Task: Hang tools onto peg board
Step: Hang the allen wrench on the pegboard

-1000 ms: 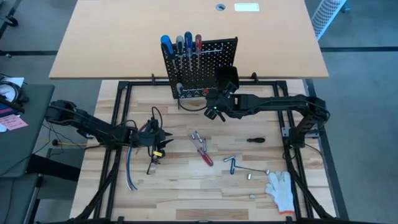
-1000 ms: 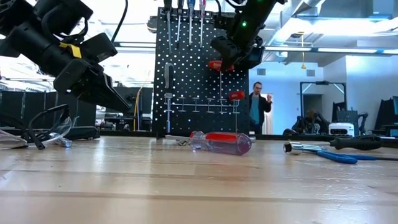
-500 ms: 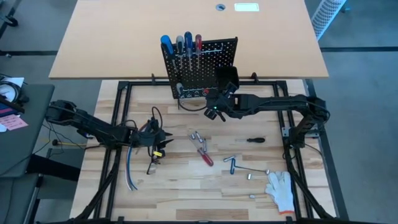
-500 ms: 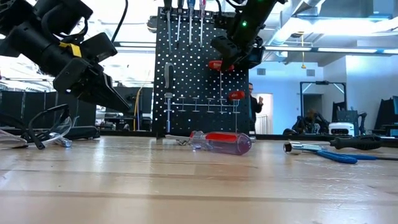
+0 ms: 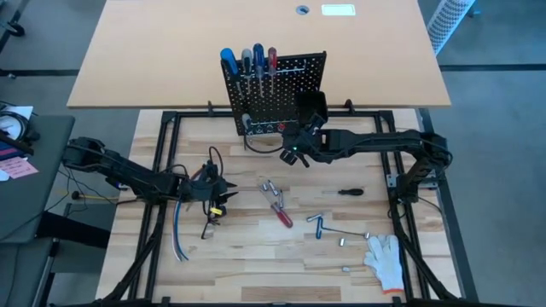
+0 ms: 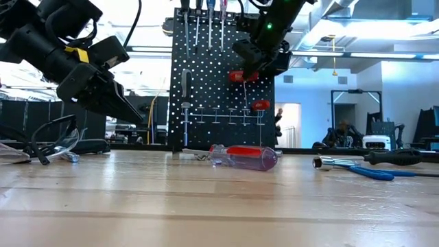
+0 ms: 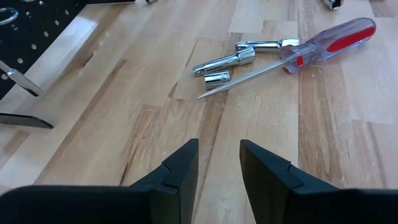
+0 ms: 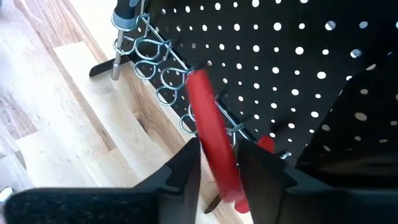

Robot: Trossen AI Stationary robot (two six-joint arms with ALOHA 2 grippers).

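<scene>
At the foot of the black perforated metal peg board (image 5: 275,92), the right gripper (image 8: 219,163) hangs beside a row of wire ring holders (image 8: 163,78), a red-handled screwdriver (image 8: 212,144) standing between its two dark fingers (image 8: 180,169). Whether those fingers are clamped on the handle or have just let it go, the pictures do not settle.

The screwdriver looks light and rigid, its plastic handle smooth and likely slippery; the thick middle of the handle seems the safest place to hold, leaving the thin shaft free to drop through a ring. Four screwdrivers with blue, grey and red handles (image 5: 248,58) already stand along the board's top edge.

Room is tight there: the board's face lies just behind the fingers, the rings crowd one another, and a chrome-tipped tool (image 8: 122,14) occupies the end ring.

Well apart, the left gripper (image 7: 217,163) hovers over the pale wooden tabletop (image 5: 247,256), fingers parted a little and empty. Ahead of it lie a clear-handled screwdriver with red stripe (image 7: 328,42) and chrome sockets (image 7: 229,61), with bare wood all round for an approach.
</scene>
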